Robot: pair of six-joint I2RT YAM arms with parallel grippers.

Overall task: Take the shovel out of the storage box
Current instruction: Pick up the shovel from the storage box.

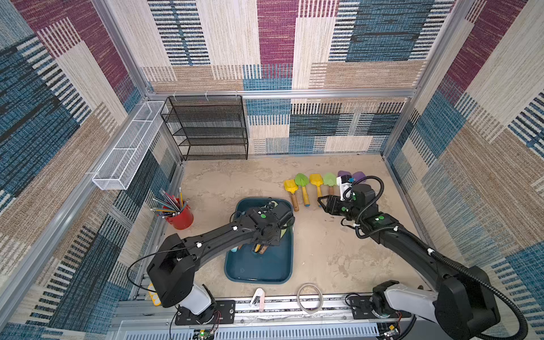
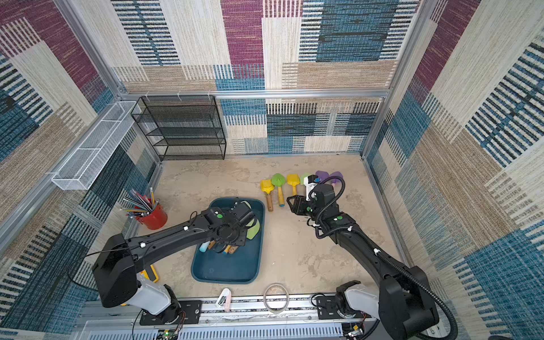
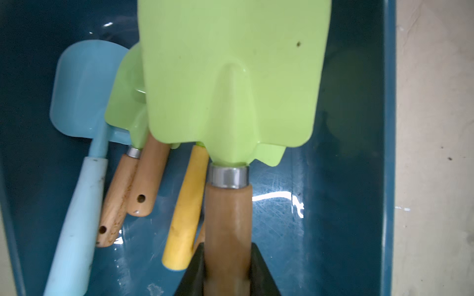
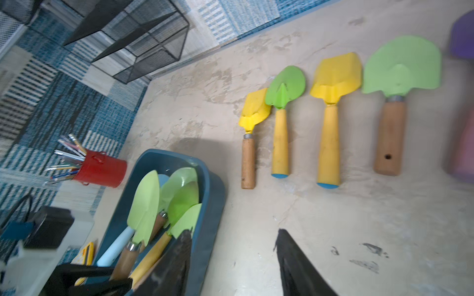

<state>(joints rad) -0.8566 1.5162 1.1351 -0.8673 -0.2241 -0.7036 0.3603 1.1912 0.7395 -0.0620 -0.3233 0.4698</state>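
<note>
Reaching into storage box (image 3: pixel 359 179), L pincer (image 3: pixel 227 258) pinching green shovel (image 3: pixel 230 77) by handle; R pincer (image 4: pixel 236 258) spread, empty, over table (image 4: pixel 333 217).

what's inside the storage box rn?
Left claw grips a light-green shovel by its wooden handle, in the storage box. Under it: a light-blue shovel, another green blade, two wooden handles, a yellow handle. The held blade covers their upper ends, so the count is uncertain.

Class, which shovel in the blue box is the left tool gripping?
The topmost pale green shovel: the left tool is shut on its wooden handle, while the other shovels lie loose beneath it.
</note>
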